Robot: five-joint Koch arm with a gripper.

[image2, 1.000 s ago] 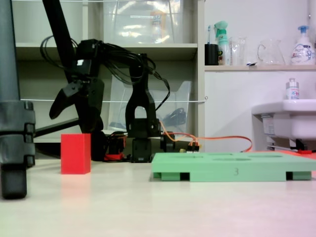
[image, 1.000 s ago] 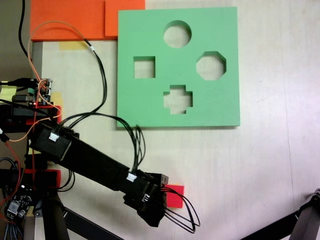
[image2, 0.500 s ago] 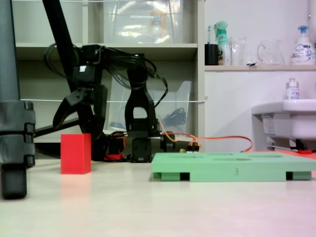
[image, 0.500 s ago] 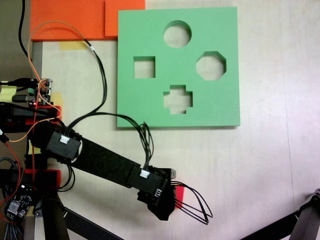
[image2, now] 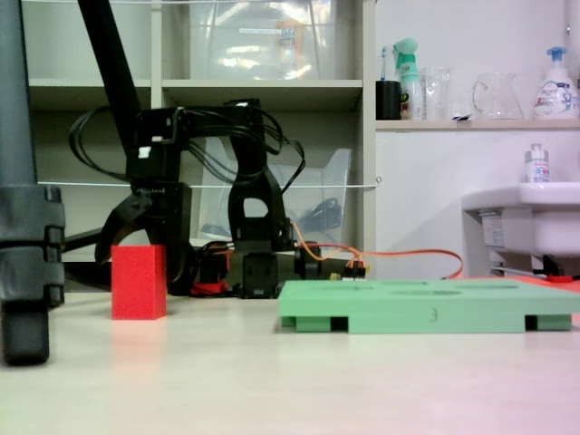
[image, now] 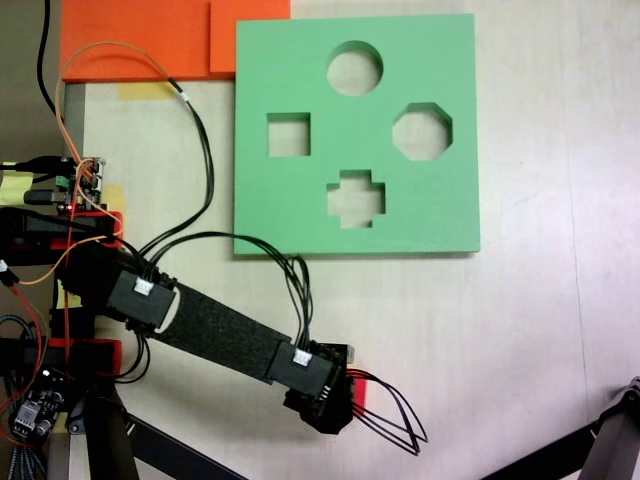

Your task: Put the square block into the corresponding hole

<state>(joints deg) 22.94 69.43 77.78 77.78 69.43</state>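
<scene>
Far left in the low side fixed view: square block [image2: 139, 282] upright on the table [image2: 272, 381], with the claw [image2: 145, 237] lowered just behind and over it, fingers spread to either side of its top without clear contact. From above, only a red sliver of the block showing under the arm's head. Further right, green foam board [image: 356, 135] flat on the table, well apart, its square hole [image: 288, 134] empty near the board's left edge.

Upright red square block [image2: 139, 282], square hole [image: 288, 134] empty

Bright red square block [image2: 139, 282], pale green foam board [image: 300, 200], orange foam sheets [image: 130, 40], black arm [image: 215, 335], beige surface [image: 520, 330].
</scene>
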